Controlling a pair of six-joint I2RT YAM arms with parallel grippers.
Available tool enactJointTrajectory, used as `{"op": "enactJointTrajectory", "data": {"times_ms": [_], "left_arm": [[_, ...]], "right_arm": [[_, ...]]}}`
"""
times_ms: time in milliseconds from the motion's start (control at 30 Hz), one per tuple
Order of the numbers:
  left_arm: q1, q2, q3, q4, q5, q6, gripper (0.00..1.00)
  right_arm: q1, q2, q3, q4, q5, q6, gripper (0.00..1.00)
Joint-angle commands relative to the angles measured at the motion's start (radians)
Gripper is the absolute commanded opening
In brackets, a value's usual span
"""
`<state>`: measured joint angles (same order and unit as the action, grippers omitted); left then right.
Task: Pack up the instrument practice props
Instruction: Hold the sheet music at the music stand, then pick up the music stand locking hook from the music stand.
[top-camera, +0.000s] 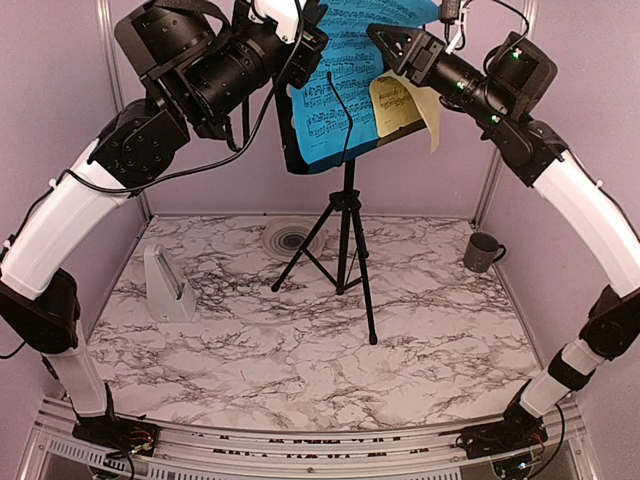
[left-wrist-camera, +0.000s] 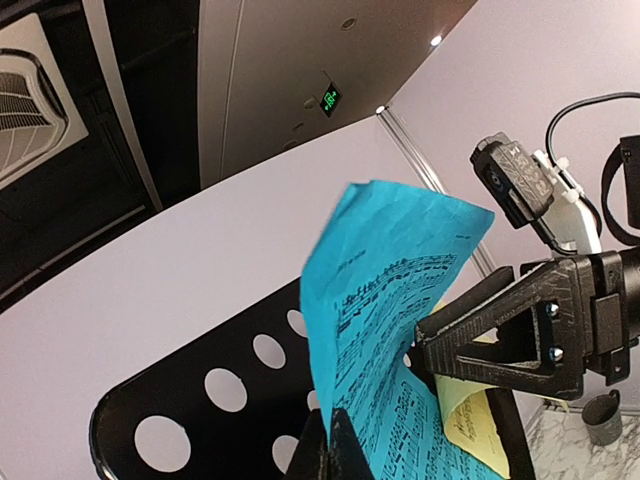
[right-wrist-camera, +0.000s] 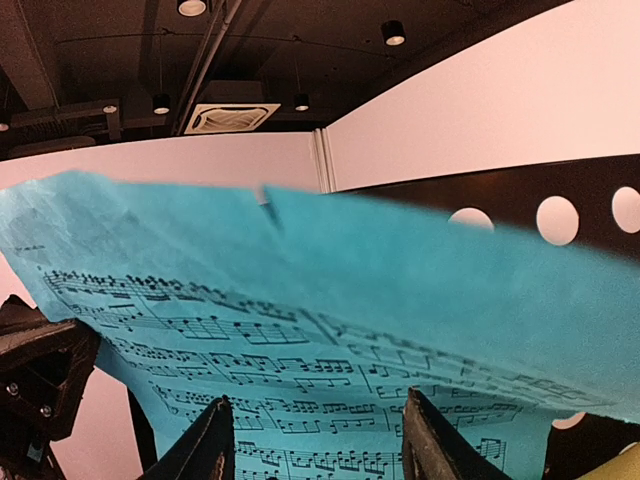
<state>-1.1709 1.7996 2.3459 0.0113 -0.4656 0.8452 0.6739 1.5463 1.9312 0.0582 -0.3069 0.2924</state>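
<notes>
The black hole-punched music stand stands on tripod legs at the back centre, and its desk holds a blue sheet-music page and a yellow page. My left gripper is shut on the left edge of the blue page, which curls away from the desk. My right gripper is open, its fingers facing the printed face of the blue page without clasping it, just above the yellow page. The white pyramid metronome sits on the table at the left.
A dark mug stands at the back right of the marble table. A round grey disc lies behind the tripod legs. Lilac walls close in the back and both sides.
</notes>
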Motion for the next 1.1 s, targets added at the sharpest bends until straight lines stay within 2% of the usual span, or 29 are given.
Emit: {"op": "enactJointTrajectory", "data": {"times_ms": [0, 433, 833, 1067], "left_arm": [[-0.004, 0.013, 0.028, 0.061, -0.029, 0.0, 0.0], [-0.007, 0.019, 0.029, 0.083, -0.055, -0.001, 0.0], [-0.013, 0.018, 0.029, 0.087, -0.067, 0.008, 0.0], [-0.016, 0.018, 0.027, 0.087, -0.07, 0.009, 0.0]], "right_arm": [[0.011, -0.05, -0.012, -0.057, -0.028, 0.038, 0.54], [0.042, -0.123, -0.174, -0.187, -0.078, 0.122, 0.5], [0.117, -0.078, -0.098, -0.332, -0.016, 0.093, 0.49], [0.123, -0.051, -0.077, -0.349, 0.02, 0.09, 0.46]]}}
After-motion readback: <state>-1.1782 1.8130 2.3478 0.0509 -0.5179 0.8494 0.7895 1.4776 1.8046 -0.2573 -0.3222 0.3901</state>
